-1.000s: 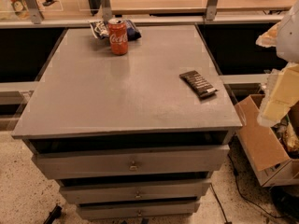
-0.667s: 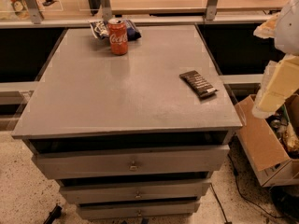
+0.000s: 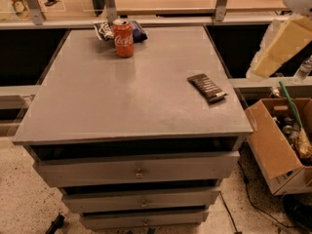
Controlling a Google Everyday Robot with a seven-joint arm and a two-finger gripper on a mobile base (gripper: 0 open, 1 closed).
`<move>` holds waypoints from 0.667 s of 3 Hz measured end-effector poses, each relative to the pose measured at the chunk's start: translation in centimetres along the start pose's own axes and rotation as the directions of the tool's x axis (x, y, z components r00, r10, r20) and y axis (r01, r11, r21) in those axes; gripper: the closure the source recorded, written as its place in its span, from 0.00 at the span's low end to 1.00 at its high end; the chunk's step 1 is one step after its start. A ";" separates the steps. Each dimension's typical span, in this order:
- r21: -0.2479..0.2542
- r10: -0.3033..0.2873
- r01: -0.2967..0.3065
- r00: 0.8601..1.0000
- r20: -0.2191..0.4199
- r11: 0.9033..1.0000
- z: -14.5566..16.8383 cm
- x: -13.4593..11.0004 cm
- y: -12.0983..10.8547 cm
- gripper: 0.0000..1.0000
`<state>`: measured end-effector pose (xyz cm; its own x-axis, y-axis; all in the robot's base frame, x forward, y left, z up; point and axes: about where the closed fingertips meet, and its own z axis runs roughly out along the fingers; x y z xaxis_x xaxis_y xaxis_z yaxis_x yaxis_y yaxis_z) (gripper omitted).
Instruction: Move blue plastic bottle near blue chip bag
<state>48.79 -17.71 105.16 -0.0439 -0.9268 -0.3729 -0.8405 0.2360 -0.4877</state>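
The blue chip bag (image 3: 134,31), dark blue foil with white print, lies at the far edge of the grey cabinet top (image 3: 122,96), right behind a red Coca-Cola can (image 3: 123,38). My arm's cream link (image 3: 282,43) hangs at the right, beyond the cabinet's edge. The gripper itself is in view near the top right of the frame. A small translucent bottle-like shape (image 3: 304,68) shows at the right edge under the arm. I cannot tell whether it is the blue plastic bottle.
A flat dark brown bar wrapper (image 3: 207,87) lies near the top's right edge. An open cardboard box (image 3: 280,140) with clutter stands on the floor at the right. Drawers (image 3: 139,169) sit below the top. A shelf rail (image 3: 161,21) runs behind.
The arm's cream link has risen and shifted slightly along the right side. The can, bag and wrapper have not moved.
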 end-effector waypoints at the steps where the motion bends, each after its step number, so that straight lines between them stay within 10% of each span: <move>1: 0.084 -0.053 0.042 0.989 0.139 0.996 0.2 -2.5 -1.7 0.00; 2: 0.191 -0.126 0.077 0.958 0.258 0.979 -0.3 -5.0 -1.4 0.00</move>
<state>49.99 -13.44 107.93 0.2031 -0.8423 -0.4994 -0.7229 0.2150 -0.6567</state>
